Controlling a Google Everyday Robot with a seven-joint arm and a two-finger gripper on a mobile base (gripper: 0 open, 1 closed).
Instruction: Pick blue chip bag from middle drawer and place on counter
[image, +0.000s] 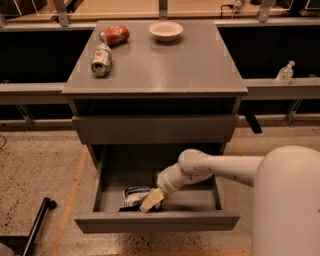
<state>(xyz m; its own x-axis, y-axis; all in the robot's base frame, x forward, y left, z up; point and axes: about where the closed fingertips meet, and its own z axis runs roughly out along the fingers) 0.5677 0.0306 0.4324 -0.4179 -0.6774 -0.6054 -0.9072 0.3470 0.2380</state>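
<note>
The blue chip bag (133, 197) lies crumpled on the floor of the open middle drawer (200, 220), near its front left. My gripper (150, 201) reaches down into the drawer from the right on a white arm and sits right at the bag's right side, touching or almost touching it. The counter (165, 65) is the grey top of the cabinet above.
On the counter lie a red can (115, 35) and a silver can (101, 60) at the back left, and a white bowl (166, 30) at the back. A closed drawer front (155, 129) sits above the open drawer. A black pole (35, 227) lies on the floor at left.
</note>
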